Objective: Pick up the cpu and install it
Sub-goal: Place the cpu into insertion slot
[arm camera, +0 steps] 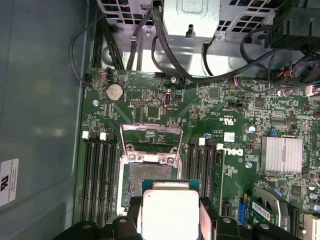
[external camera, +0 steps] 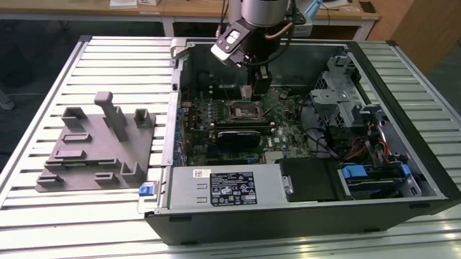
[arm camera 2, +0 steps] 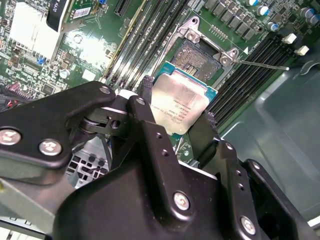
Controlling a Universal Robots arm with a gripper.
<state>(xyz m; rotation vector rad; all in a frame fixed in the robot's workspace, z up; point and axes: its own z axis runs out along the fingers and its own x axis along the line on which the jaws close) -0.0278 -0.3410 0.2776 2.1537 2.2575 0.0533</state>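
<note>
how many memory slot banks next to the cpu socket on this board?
2. One bank lies along one side of the open socket, the other along the opposite side. The gripper holding the cpu hides their near ends.

Reached straight down in the exterior view, with the arm (external camera: 263,11) upright and the gripper (external camera: 249,89) at its lowest end. In both wrist views, pinched the cpu (arm camera 2: 181,105) by opposite edges between two black fingers (arm camera 2: 206,135), holding it flat, silvery face up.
</note>
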